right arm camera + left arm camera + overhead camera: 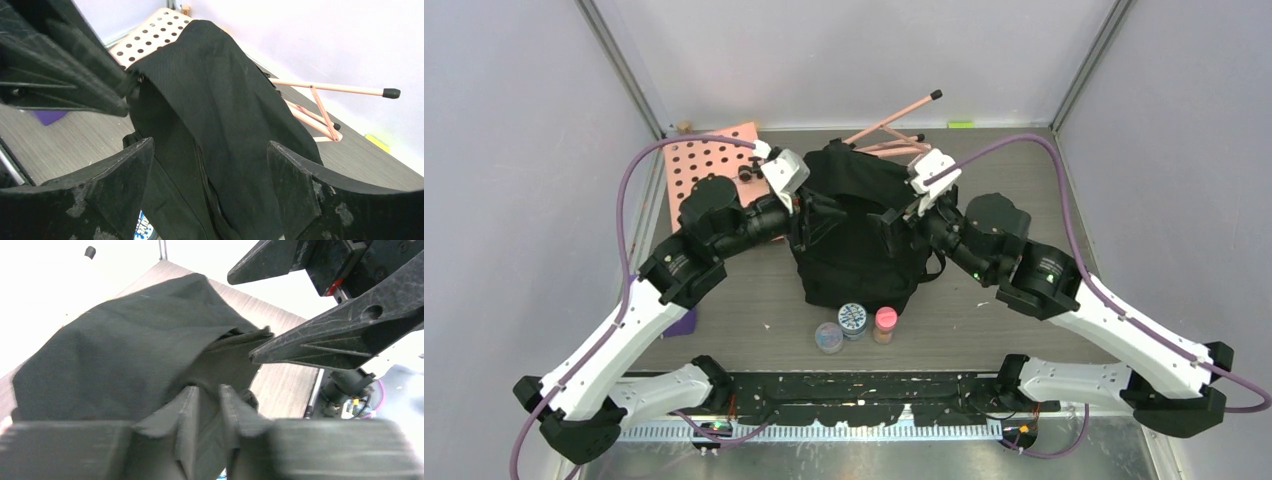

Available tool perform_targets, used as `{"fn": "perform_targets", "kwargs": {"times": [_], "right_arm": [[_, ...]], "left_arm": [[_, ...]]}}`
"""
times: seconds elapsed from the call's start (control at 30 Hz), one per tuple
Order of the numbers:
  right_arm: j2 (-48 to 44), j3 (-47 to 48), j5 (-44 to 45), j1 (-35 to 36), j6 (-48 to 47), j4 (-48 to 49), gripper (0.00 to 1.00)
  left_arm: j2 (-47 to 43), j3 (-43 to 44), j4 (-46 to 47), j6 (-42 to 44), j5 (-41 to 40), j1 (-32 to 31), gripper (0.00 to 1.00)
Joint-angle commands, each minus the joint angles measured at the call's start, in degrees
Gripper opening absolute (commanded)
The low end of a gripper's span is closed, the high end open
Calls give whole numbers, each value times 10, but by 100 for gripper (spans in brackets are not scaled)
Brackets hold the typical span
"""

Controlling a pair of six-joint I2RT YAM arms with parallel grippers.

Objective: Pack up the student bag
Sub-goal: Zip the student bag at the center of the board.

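The student bag [856,235], a black fabric backpack, stands upright mid-table. My left gripper [812,208] is at its upper left edge. In the left wrist view its fingers [209,395] stand only a narrow gap apart, blurred, with the bag's cloth [125,350] showing in and behind the gap. My right gripper [898,214] is at the bag's upper right. It is wide open [210,172], straddling the bag's top fold [225,115] without touching it. The bag's inside is hidden.
Three small jars stand before the bag: a blue-patterned lid [853,318], a pink lid [885,322] and a pale one [828,337]. A pink pegboard [709,165] lies back left and a pink rod stand [894,125] behind the bag. A purple block [682,322] sits under the left arm.
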Motion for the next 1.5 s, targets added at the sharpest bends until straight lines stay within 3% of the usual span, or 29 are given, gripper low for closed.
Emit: {"fn": "perform_targets", "kwargs": {"times": [0.0, 0.1, 0.17, 0.23, 0.3, 0.4, 0.5, 0.67, 0.93, 1.0, 1.23, 1.37, 1.47], "right_arm": [[-44, -36, -40, 2, 0, 65, 90], [-61, -51, -72, 3, 16, 67, 90], [-66, -53, -80, 5, 38, 69, 89], [-66, -47, -80, 8, 60, 69, 88], [-60, -37, -70, 12, 97, 68, 87], [-40, -13, -62, 31, 158, 66, 83], [0, 4, -10, 69, 189, 76, 81], [75, 27, 88, 150, 197, 107, 79], [164, 54, 253, 175, 202, 118, 76], [171, 50, 270, 175, 200, 129, 75], [185, 45, 296, 170, 179, 149, 71], [186, 41, 284, 156, 178, 156, 64], [193, 44, 272, 147, 173, 155, 63]], "left_arm": [[-62, 28, -30, 44, 9, -8, 44], [-101, 28, -82, 53, -9, -8, 76], [-125, 34, -127, 58, -49, -8, 88], [-145, 42, -172, 79, -102, -8, 98], [-160, 38, -204, 94, -168, -8, 100], [-165, 3, -204, 97, -257, -8, 100], [-149, -41, -161, 94, -287, -8, 91], [-136, -96, -61, 103, -283, -7, 76], [-121, -137, 36, 107, -286, -5, 60], [-126, -148, 55, 111, -297, -3, 54], [-140, -175, 90, 113, -276, 4, 54], [-120, -171, 99, 114, -262, 6, 53], [-104, -167, 112, 113, -249, 7, 45]]}}
